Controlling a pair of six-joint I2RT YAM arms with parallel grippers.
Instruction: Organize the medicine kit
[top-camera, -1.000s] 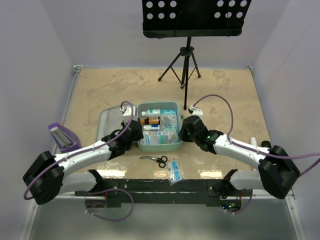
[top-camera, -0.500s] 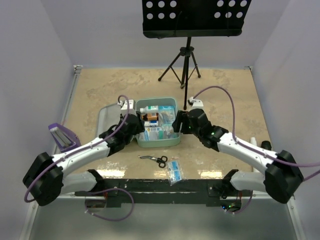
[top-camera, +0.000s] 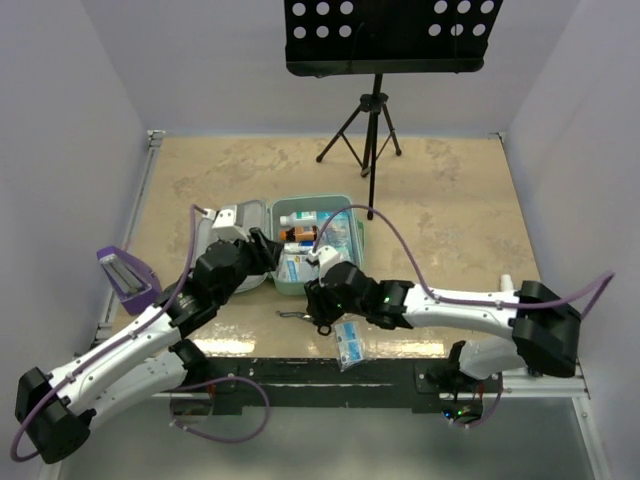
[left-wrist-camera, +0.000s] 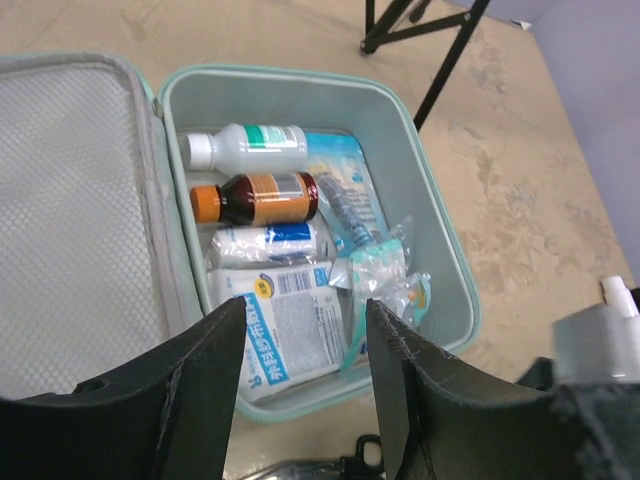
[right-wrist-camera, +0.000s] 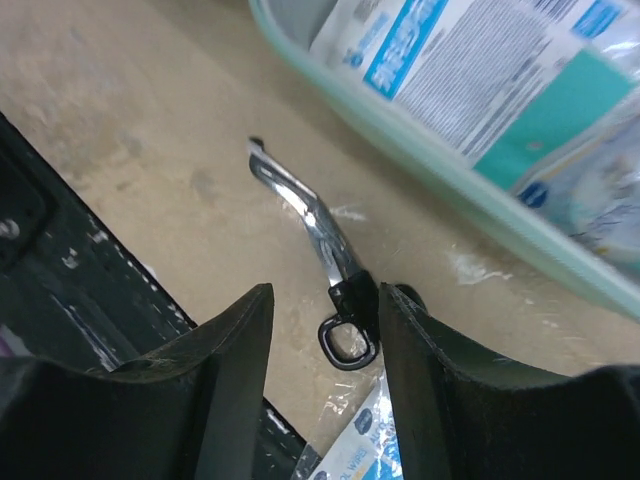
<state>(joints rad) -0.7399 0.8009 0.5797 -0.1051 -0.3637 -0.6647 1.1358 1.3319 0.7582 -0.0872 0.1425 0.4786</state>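
The mint-green medicine kit (top-camera: 352, 215) lies open, its lid (top-camera: 243, 213) flat to the left. In the left wrist view the kit (left-wrist-camera: 445, 240) holds a white bottle (left-wrist-camera: 250, 145), a brown bottle (left-wrist-camera: 255, 197), a gauze pack (left-wrist-camera: 290, 335) and plastic packets. My left gripper (top-camera: 268, 252) (left-wrist-camera: 305, 325) is open and empty above the kit's near left corner. Black-handled scissors (top-camera: 300, 317) (right-wrist-camera: 325, 240) lie on the table in front of the kit. My right gripper (top-camera: 320, 298) (right-wrist-camera: 325, 315) is open, above the scissors' handle, not gripping.
A packet of wipes (top-camera: 350, 343) (right-wrist-camera: 365, 450) lies near the table's front edge, right of the scissors. A purple holder (top-camera: 125, 275) stands at the left edge. A music stand's tripod (top-camera: 368, 130) stands behind the kit. A small white object (top-camera: 507, 283) sits at the right.
Both grippers have left the kit's sides, and the kit sits a little farther back. The right gripper swung left and down over the scissors. The left arm rose.
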